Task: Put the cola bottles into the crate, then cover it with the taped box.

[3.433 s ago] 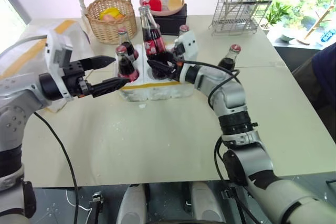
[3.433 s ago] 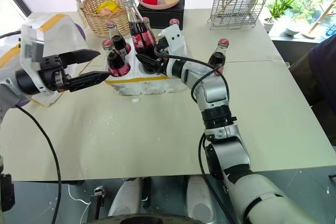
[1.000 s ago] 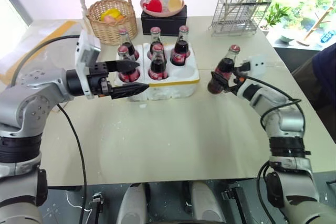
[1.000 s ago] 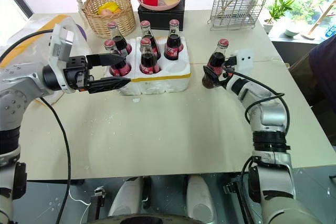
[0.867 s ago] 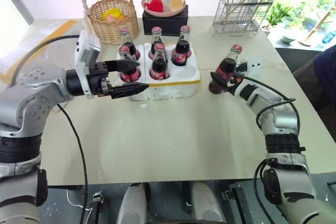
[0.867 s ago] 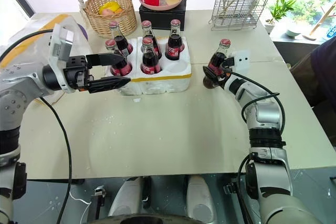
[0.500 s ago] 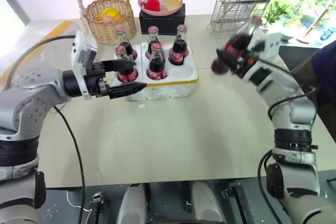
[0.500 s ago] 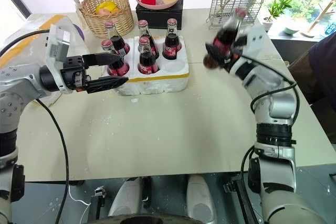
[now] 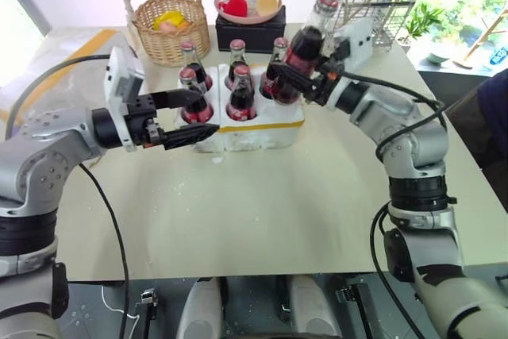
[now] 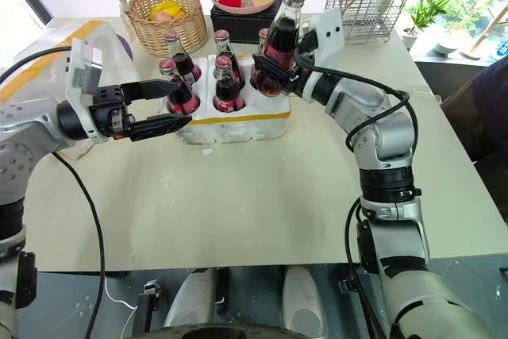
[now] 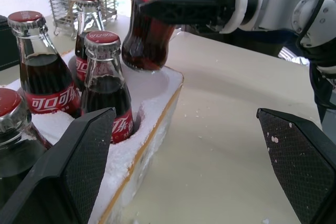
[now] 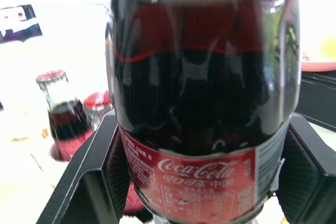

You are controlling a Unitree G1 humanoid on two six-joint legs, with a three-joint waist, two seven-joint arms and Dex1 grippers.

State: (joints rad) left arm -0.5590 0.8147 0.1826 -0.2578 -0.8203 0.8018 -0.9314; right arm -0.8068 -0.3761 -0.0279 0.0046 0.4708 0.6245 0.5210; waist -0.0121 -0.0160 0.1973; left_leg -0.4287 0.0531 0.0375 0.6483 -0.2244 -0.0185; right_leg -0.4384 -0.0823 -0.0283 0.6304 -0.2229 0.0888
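Your right pincer (image 9: 295, 77) is clamped on a bottle (image 9: 305, 45), tilted, held in the air over the crate (image 9: 262, 129) at its 3 o'clock end. Five more bottles (image 9: 240, 94) stand in the crate's wells on the counter (image 9: 262, 212). Left pincer (image 9: 194, 117) has its fingers wide apart with nothing in them, at the crate's 9 o'clock end beside the near-left bottle (image 9: 190, 97).

Left wrist view gives you what the eye views don't: the held bottle's base hangs just above the crate's rim, not down in a well.

Right wrist view: the held bottle blocks most of the crate; two caps (image 12: 50, 76) peek past it.

Taped box (image 10: 75, 45) at far 9 o'clock, partly hidden by the left arm and cut off at the edge. Basket (image 9: 167, 29) and wire rack (image 9: 381, 5) at 12 o'clock.
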